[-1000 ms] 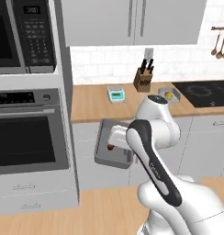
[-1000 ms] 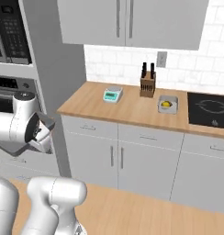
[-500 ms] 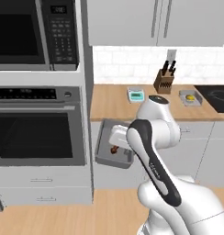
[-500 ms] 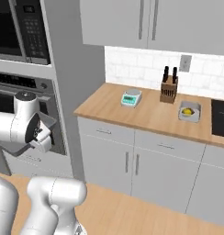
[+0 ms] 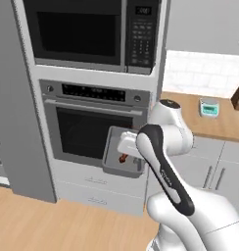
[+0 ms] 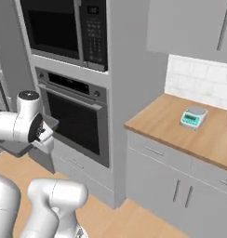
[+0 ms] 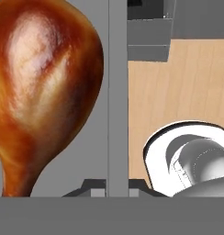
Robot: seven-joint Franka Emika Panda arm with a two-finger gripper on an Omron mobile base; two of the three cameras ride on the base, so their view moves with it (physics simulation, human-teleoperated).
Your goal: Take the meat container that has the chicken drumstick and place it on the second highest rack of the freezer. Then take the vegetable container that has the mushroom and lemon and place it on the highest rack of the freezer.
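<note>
Left base view: the tool (image 5: 122, 147) is clamped on the right rim of the meat container (image 5: 114, 149), a grey tray held up in front of the wall oven (image 5: 92, 127). The chicken drumstick (image 5: 123, 158) sits inside it, just below the tool.

Right base view: the tray's edge (image 6: 51, 122) pokes out past the wrist.

Hand view: the tool (image 7: 117, 183) is pinched shut on the tray's wall (image 7: 117, 96), with the drumstick (image 7: 40, 87) right beside it, on the left.

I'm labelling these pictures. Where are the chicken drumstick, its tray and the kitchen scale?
chicken drumstick (image 7: 42, 87), hand view, fat end.
tray (image 5: 110, 147), left base view, left wall.
kitchen scale (image 6: 192, 118), right base view, top.
</note>
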